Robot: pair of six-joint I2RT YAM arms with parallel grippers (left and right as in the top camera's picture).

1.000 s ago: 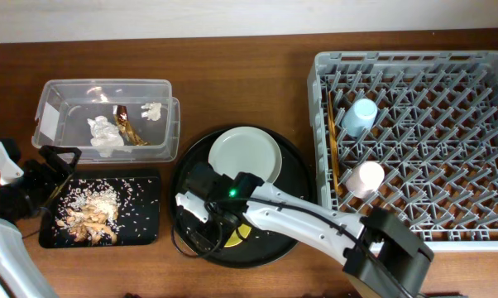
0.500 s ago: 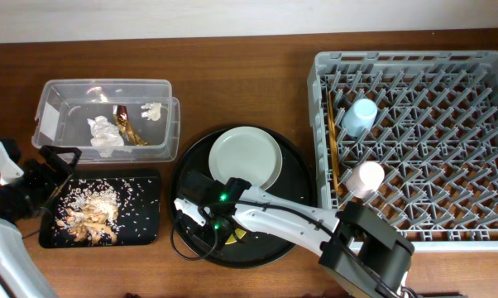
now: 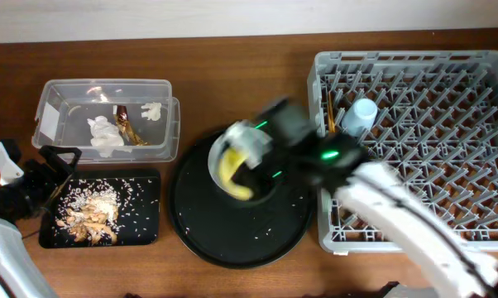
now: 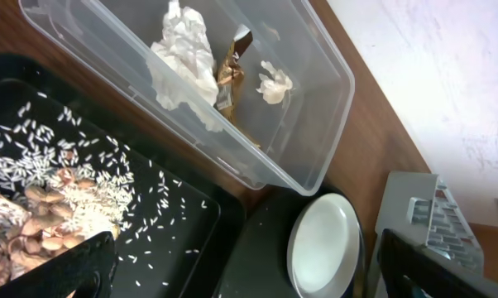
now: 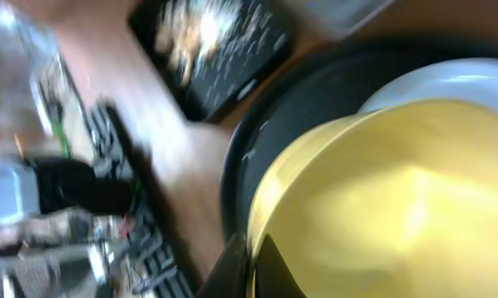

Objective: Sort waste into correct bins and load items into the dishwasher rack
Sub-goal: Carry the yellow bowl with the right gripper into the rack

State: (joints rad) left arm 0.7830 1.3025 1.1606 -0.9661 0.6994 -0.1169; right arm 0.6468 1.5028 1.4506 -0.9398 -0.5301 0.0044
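Black-fingered and spread wide, the left tool (image 3: 57, 165) hangs at the corner of the flat black tray (image 3: 146, 232), which holds food scraps (image 3: 88, 213). Tissue (image 3: 104, 132) and a foil wrapper (image 3: 126, 124) lie in the clear tub (image 3: 59, 93). The right tool (image 3: 251, 153) grips the tilted yellow bowl (image 3: 231, 170) over the grey plate (image 4: 323, 248). The dishwasher rack (image 3: 447, 66) lies just rightward, nearest that arm.

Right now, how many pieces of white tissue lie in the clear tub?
2. The large tissue lies left of the foil wrapper in the left wrist view; the small tissue lies right of it. The clear tub seems to hide none.
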